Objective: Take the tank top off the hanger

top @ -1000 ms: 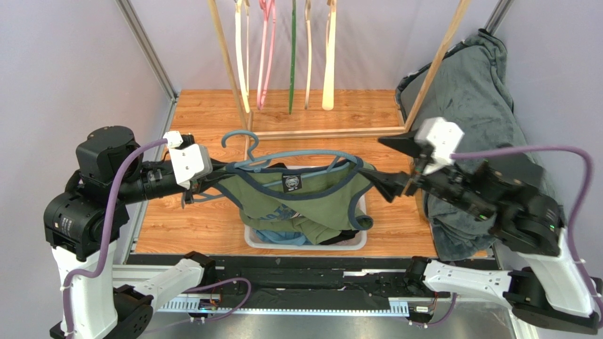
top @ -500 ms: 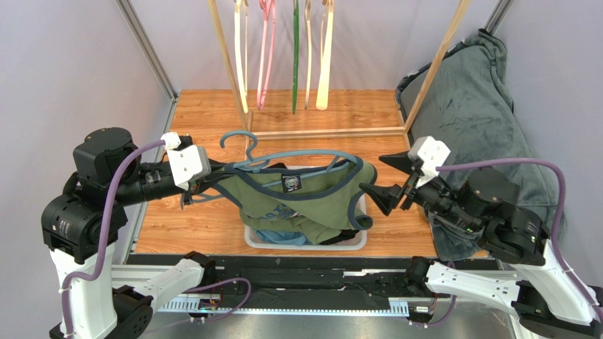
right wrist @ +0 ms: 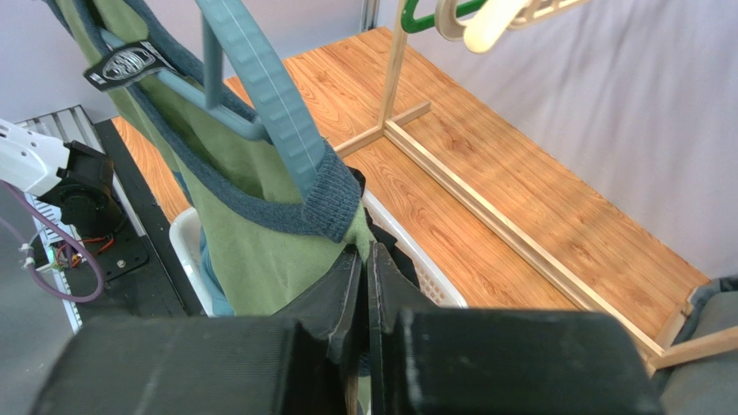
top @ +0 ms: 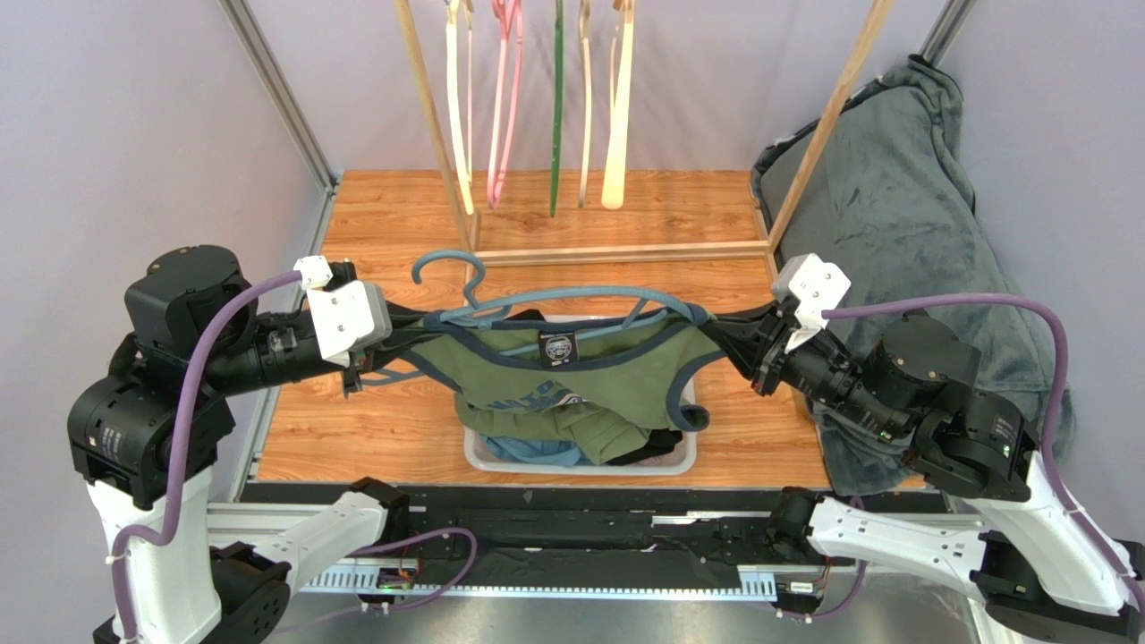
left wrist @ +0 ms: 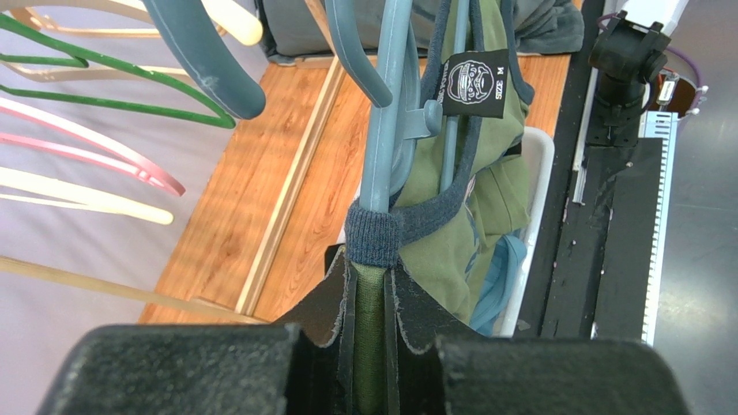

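Hanging on a slate-blue plastic hanger, the olive-green tank top with navy ribbed trim spans the gap above a white plastic laundry basket. The left gripper pinches its left shoulder strap. The right gripper is clamped on the fabric just below its right strap.

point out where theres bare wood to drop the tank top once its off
Bare wood lies left of the white basket, near the left gripper, and in a narrower strip between basket and grey blanket. Behind the rack rail it is bare too. Crowded: the basket is full, and the tank top on its hanger spans the middle up to the right gripper.
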`<state>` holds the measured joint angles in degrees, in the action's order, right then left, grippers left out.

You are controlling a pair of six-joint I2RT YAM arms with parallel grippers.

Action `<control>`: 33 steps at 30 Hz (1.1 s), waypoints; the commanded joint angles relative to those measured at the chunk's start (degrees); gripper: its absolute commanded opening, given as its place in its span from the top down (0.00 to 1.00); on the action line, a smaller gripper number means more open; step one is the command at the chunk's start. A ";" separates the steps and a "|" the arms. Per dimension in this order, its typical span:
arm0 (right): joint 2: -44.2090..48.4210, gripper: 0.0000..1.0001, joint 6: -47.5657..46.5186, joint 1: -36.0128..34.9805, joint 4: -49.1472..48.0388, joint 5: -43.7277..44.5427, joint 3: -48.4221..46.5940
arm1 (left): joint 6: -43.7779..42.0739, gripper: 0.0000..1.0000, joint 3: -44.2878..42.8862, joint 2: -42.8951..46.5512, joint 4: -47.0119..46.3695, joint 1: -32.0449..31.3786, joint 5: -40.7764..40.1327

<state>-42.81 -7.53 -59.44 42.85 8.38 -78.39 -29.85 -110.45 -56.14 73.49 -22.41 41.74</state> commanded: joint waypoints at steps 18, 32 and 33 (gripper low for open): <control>-4.02 0.69 0.77 0.11 -1.98 3.23 4.57 | 2.78 1.00 -4.95 -4.24 -3.44 -0.09 5.64; -1.14 0.29 -1.43 0.03 12.78 -5.73 -14.66 | 2.85 1.00 -6.97 -11.53 -11.17 -4.39 -7.18; -1.23 0.29 -1.44 0.11 13.74 -6.35 -15.73 | 3.47 1.00 -7.49 -12.06 -12.31 -4.48 -7.80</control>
<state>-45.47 -7.60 -59.18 52.49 5.61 -88.38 -29.10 -114.83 -67.77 68.73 -26.44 37.78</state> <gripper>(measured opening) 0.706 0.142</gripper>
